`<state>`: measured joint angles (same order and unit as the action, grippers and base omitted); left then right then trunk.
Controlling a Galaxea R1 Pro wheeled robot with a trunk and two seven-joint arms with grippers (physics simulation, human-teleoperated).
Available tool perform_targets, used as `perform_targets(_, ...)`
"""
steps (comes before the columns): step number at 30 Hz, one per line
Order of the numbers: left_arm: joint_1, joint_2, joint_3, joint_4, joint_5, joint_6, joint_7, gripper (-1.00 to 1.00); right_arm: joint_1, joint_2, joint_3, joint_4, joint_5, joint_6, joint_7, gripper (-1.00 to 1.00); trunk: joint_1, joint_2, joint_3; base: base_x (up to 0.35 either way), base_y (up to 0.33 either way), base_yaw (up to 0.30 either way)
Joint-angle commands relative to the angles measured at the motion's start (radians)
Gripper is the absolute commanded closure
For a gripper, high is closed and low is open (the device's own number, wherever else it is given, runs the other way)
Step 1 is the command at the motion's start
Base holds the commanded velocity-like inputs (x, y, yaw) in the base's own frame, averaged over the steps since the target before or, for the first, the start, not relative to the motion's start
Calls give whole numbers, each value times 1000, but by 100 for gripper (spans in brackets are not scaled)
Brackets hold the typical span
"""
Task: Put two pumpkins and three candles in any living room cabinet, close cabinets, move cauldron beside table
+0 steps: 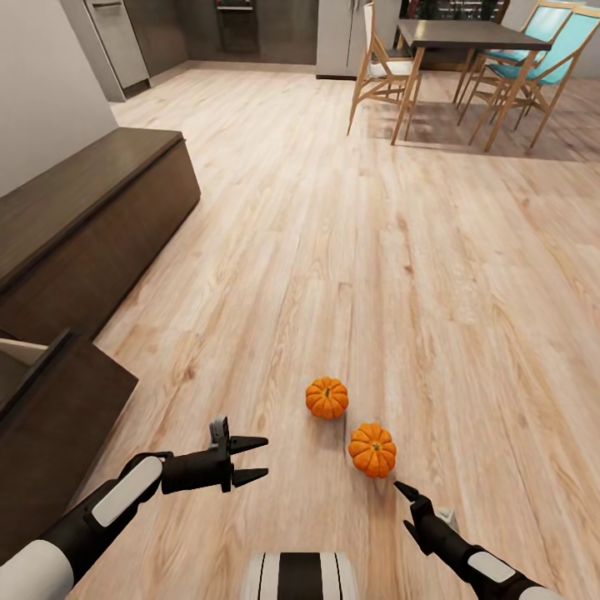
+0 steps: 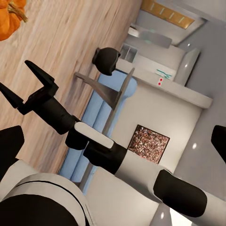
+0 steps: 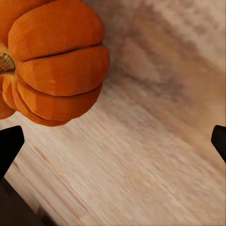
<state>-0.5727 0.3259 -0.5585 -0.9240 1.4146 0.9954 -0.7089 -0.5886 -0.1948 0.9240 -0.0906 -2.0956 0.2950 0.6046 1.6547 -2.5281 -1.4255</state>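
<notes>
Two orange pumpkins lie on the wood floor just ahead of me, one nearer (image 1: 372,449) and one slightly farther (image 1: 327,397). My right gripper (image 1: 405,506) hangs open just short of the nearer pumpkin (image 3: 52,61), which sits off to one side of its fingertips (image 3: 9,146). My left gripper (image 1: 257,458) is open and empty, left of both pumpkins. The dark brown cabinet (image 1: 92,217) runs along the left wall, with its near drawer (image 1: 67,408) pulled out. A round black pot that looks like the cauldron (image 2: 107,59) appears in the left wrist view. The candles are out of view.
A dining table (image 1: 467,33) with wooden chairs stands at the far right. Grey kitchen cupboards (image 1: 125,42) line the back. A blue sofa (image 2: 99,117) appears in the left wrist view. Open floor stretches ahead between the cabinet and the table.
</notes>
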Motion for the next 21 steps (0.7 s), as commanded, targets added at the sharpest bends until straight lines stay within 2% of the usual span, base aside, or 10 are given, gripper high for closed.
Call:
perform_targets(1, -1, 1, -3, 1, 1, 2, -4, -100, 0, 0, 7, 0, -11, 6, 2, -100, 0, 0, -1, 35, -11, 0)
perform_targets(21, -1, 1, -3, 1, 1, 2, -4, -100, -1, 0, 7, 0, -10, 5, 1, -100, 0, 0, -1, 63, 13, 0)
